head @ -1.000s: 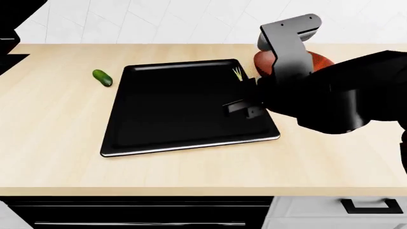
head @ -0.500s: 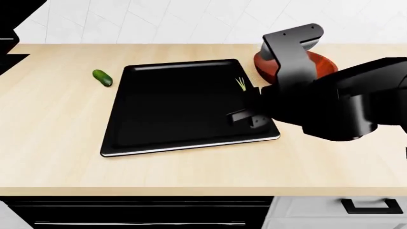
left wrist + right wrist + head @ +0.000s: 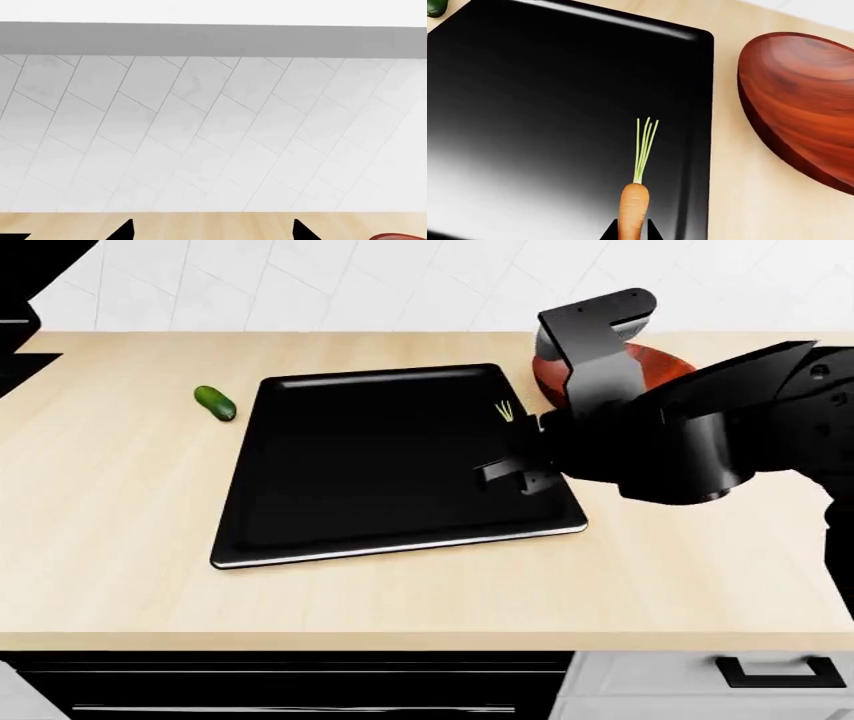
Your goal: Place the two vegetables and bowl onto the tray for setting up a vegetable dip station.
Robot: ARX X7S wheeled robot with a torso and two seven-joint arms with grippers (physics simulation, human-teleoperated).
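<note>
Right gripper (image 3: 630, 231) over the tray's (image 3: 374, 510) right edge, jaws pinched on the carrot's (image 3: 632, 207) root end. Carrot's long axis runs straight out from the fingertips, green tuft leading, pointing toward the tray's far rim. Whether it touches the tray I cannot tell. Bowl (image 3: 654, 365) sits on the counter (image 3: 120, 540) just beside the tray, nearest this arm. Cucumber (image 3: 214, 403) lies off the tray's far-left corner, well apart, likely left-arm work. Left gripper (image 3: 212, 232): two tips spread apart, nothing between.
</note>
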